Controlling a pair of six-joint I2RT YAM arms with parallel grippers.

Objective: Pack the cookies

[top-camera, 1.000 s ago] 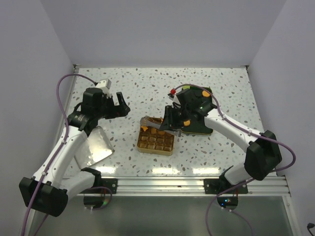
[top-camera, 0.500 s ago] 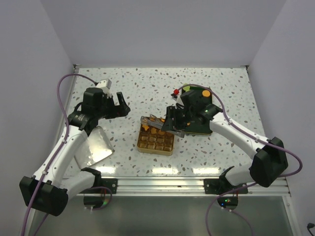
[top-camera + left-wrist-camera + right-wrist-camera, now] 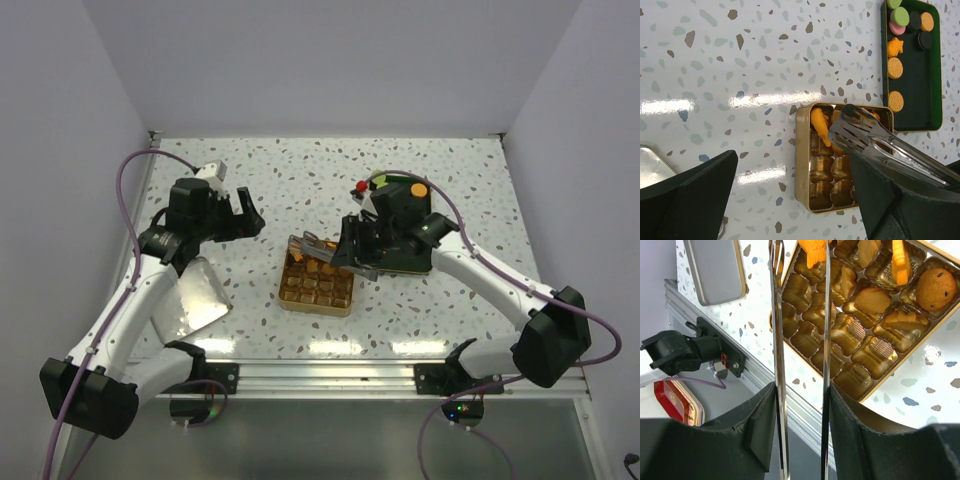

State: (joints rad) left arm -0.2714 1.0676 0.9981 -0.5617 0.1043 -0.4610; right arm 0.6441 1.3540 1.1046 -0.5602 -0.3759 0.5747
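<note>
Setting: a speckled surface (image 3: 300,170) with white walls on three sides and two robot arms mounted at its near edge.
Gold box: a gold box (image 3: 315,308) with rows of moulded cups sits at the centre of the surface, between the two arms.
Cookies: orange-tan cookies (image 3: 819,125) lie in the far rows of the gold box, among them a long fish-like one resting at a slant and a round speckled one in a corner cup. More cookies, two round and one fish-shaped, lie loose on the green tray.
Green tray: a dark green tray (image 3: 917,100) lies just right of the gold box, partly under the right arm. Small coloured discs (image 3: 900,16) in green, pink, black and orange are grouped at its far end.
Right tool: the right tool (image 3: 350,248) pinches a pair of metal tongs (image 3: 852,131) by the handles and points them left over the far end of the gold box.
Tongs: the two slotted blades stand slightly apart above the filled cups, beside the slanted cookie. Whether they touch a cookie cannot be told from these views.
Left tool: the left tool (image 3: 250,215) hovers spread wide above bare surface, left of the gold box and well apart from it, with nothing between its fingers.
Lid: a flat silver lid (image 3: 200,290) lies on the near left of the surface, beside the left arm.
</note>
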